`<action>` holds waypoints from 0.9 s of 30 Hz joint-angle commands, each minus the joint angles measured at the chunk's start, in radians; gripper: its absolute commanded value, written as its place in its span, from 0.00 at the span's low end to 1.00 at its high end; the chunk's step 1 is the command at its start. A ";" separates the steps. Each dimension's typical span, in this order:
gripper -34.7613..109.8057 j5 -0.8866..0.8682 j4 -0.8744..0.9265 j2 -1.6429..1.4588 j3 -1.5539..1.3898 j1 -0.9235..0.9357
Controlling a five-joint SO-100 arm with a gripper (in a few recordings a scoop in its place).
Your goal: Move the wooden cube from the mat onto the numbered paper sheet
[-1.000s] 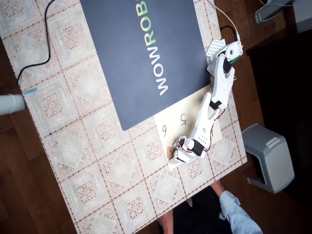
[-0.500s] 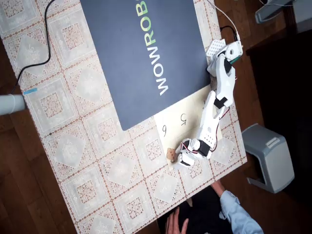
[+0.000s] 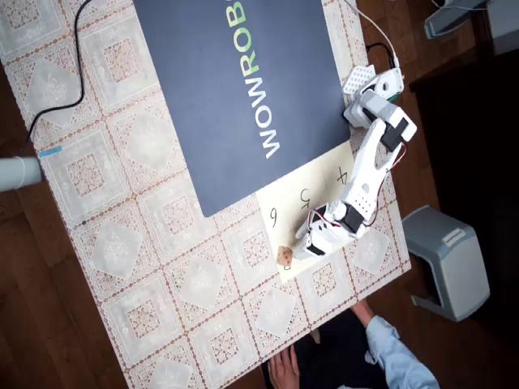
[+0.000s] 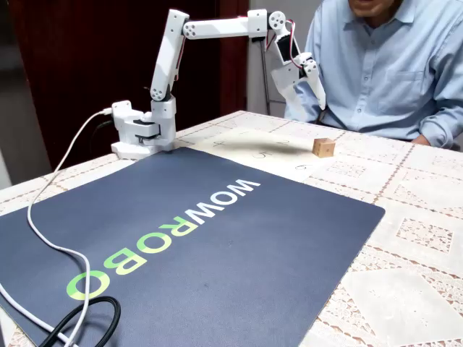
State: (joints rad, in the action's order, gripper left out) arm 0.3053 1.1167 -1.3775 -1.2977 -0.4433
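- The wooden cube [image 4: 323, 147] sits on the far corner of the numbered paper sheet [image 4: 268, 155], alone and untouched; in the overhead view the wooden cube [image 3: 285, 257] lies at the sheet's lower corner, just below the handwritten 6.
- The gripper [image 4: 302, 85] hangs in the air above the sheet, well clear of the cube; the cube lies below the fingertips and a little to the right in the fixed view.
- From overhead the gripper [image 3: 305, 245] appears just to the right of the cube, with a narrow gap between them.
- The two white fingers [image 4: 316, 87] are spread apart and carry nothing.
- The numbered paper sheet [image 3: 324, 203] lies against the edge of the navy mat [image 3: 243, 89], partly under the white arm.
- Mat [image 4: 181, 253] and sheet both rest on a lace tablecloth [image 4: 405, 238].
- A person in a light blue shirt [image 4: 383, 65] sits behind the table, beyond the sheet.
- A grey stool [image 3: 446, 259] stands on the floor beside the table.
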 commanded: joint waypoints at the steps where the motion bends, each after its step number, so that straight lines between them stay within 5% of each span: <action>1: 0.35 0.040 -0.063 -0.250 -0.245 0.098; 9: 0.37 -0.023 -0.175 -0.888 -0.885 0.426; 18: 0.44 -0.097 0.153 -1.603 -1.267 0.640; 24: 0.49 -0.038 0.265 -1.822 -1.425 0.707; 27: 0.44 -0.067 0.273 -1.878 -1.502 0.715</action>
State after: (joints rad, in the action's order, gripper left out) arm 0.2424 1.3714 -3.2137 -2.7489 0.2623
